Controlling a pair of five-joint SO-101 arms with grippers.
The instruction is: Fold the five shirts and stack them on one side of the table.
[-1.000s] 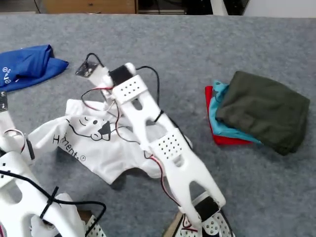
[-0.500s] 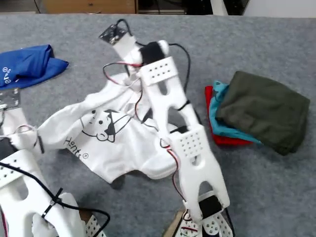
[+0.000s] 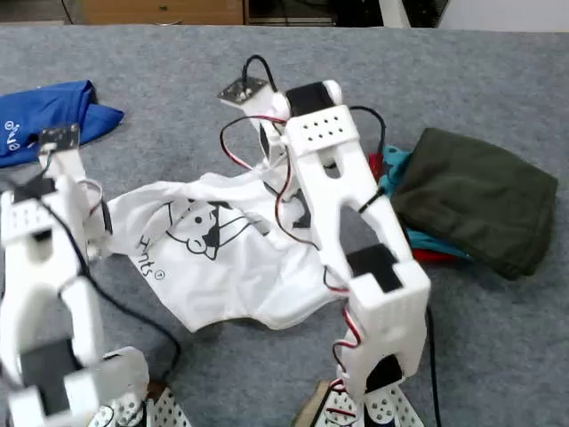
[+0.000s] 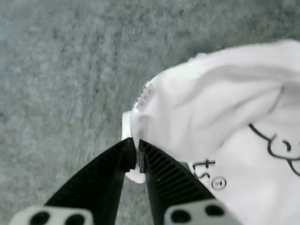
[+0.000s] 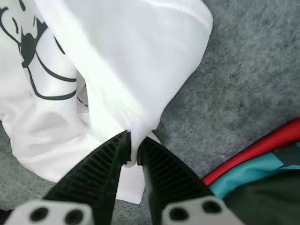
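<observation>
A white shirt with a bear drawing hangs stretched between my two arms over the grey table. My left gripper is shut on the white shirt at its left corner, seen from above as the left gripper. My right gripper is shut on a bunched fold of the white shirt; from above the right gripper is at the shirt's far right corner. A folded stack of dark green, teal and red shirts lies at the right. A crumpled blue shirt lies at the far left.
The grey carpet-like table is bare at the back and at the front right. The red and teal shirts' edge lies close beside my right gripper. Wooden furniture stands behind the table's far edge.
Both arms have carried the white shirt to the right, spreading it. The left arm has moved clearly into the high view.
</observation>
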